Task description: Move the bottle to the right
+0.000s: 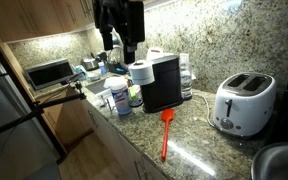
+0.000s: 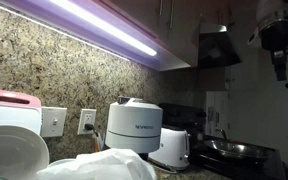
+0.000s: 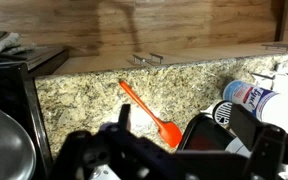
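Pincer (image 3: pixel 176 150), jaws apart, well above bottle (image 1: pixel 118 98) beside black appliance (image 1: pixel 162 85).

In an exterior view the camera stands high, looking down along the speckled granite counter (image 1: pixel 199 140) at middle distance. It takes in the white two-slot toaster (image 1: pixel 244 103) and the orange plastic spatula (image 1: pixel 166 135). In an exterior view the camera sits low at counter level, close in, facing along the backsplash toward the same toaster (image 2: pixel 172 148). The wrist view looks down, nearer, on that spatula (image 3: pixel 149 112) and counter.

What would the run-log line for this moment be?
stage: pre-grasp | gripper: open, empty, above counter | bottle: upright, untouched, near black appliance
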